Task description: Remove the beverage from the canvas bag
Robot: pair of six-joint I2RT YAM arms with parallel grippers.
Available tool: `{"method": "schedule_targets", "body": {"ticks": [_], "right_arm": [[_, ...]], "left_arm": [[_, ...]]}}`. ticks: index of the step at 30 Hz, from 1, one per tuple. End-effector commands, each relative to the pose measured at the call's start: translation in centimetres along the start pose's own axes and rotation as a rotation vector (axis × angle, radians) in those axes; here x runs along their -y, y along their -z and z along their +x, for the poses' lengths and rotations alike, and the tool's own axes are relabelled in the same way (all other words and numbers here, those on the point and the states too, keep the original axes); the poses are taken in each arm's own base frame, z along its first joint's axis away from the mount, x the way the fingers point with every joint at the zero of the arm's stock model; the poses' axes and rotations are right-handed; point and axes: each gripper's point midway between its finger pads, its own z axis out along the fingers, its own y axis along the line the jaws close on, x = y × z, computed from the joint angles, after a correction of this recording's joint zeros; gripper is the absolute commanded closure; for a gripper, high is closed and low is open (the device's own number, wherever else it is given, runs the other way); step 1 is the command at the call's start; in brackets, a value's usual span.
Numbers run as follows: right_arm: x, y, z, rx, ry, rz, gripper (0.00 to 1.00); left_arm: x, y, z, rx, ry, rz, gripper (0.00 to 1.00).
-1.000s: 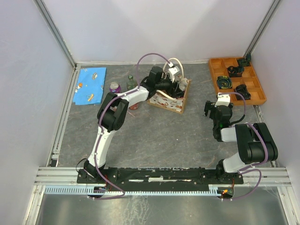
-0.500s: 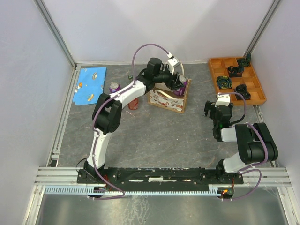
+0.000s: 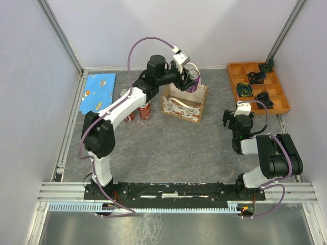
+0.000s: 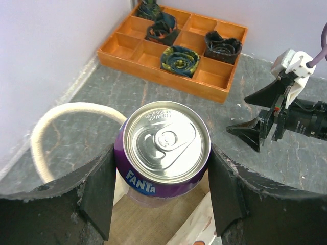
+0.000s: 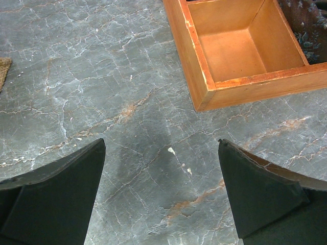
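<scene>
My left gripper (image 3: 190,80) is shut on a purple Fanta can (image 3: 192,81) and holds it above the canvas bag (image 3: 185,106), a small tan tote with a red-and-white print. In the left wrist view the can (image 4: 162,148) sits upright between my two black fingers (image 4: 99,189), with the bag's tan inside (image 4: 153,222) below it and a white looped handle (image 4: 48,120) to the left. My right gripper (image 3: 233,118) is open and empty, low over the bare stone table (image 5: 153,148), right of the bag.
An orange compartment tray (image 3: 258,87) with dark rolled items stands at the back right; its corner shows in the right wrist view (image 5: 204,97). A blue printed cloth (image 3: 98,93) lies at the back left. Three other cans (image 3: 144,109) and a bottle stand left of the bag, partly behind the left arm.
My left gripper has risen out of the bag with the purple can in it and moved a little back. The right arm has not moved.
</scene>
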Motion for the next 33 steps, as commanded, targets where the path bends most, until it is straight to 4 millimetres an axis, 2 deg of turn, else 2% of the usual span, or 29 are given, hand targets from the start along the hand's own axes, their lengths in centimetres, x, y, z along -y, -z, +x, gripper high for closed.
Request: {"method": "schedule_targets", "body": {"ticks": [1, 7, 15, 19, 23, 28, 29, 30, 33], "right_arm": [[-0.2, -0.5, -2.3, 0.062, -0.012, -0.005, 0.01], [-0.2, -0.5, -2.3, 0.061, -0.011, -0.005, 0.01], [-0.2, -0.5, -2.3, 0.062, -0.010, -0.007, 0.01], [-0.2, -0.5, -2.3, 0.062, -0.011, -0.006, 0.01], [-0.2, -0.5, -2.3, 0.062, -0.013, -0.007, 0.01], [-0.2, -0.5, -2.3, 0.061, -0.012, -0.006, 0.01], [-0.2, -0.5, -2.3, 0.063, -0.013, -0.007, 0.01], [-0.2, -0.5, -2.3, 0.062, -0.012, -0.006, 0.01], [-0.2, -0.5, -2.3, 0.063, -0.013, -0.006, 0.01]], "left_arm": [[-0.7, 6.1, -10.9, 0.213, -0.190, -0.149, 0.97], [-2.0, 12.2, -10.6, 0.203, -0.152, -0.327, 0.97], [-1.3, 20.1, -7.3, 0.187, -0.111, -0.532, 0.97], [-0.3, 23.1, -5.6, 0.198, -0.080, -0.594, 0.97], [0.3, 24.6, -2.5, 0.188, -0.013, -0.634, 0.97], [1.2, 25.5, 1.5, 0.201, 0.071, -0.660, 0.97], [1.3, 25.6, 3.1, 0.187, 0.090, -0.668, 0.97], [1.3, 25.9, 3.4, 0.200, 0.097, -0.680, 0.97], [1.2, 26.1, 6.3, 0.183, 0.124, -0.709, 0.97]]}}
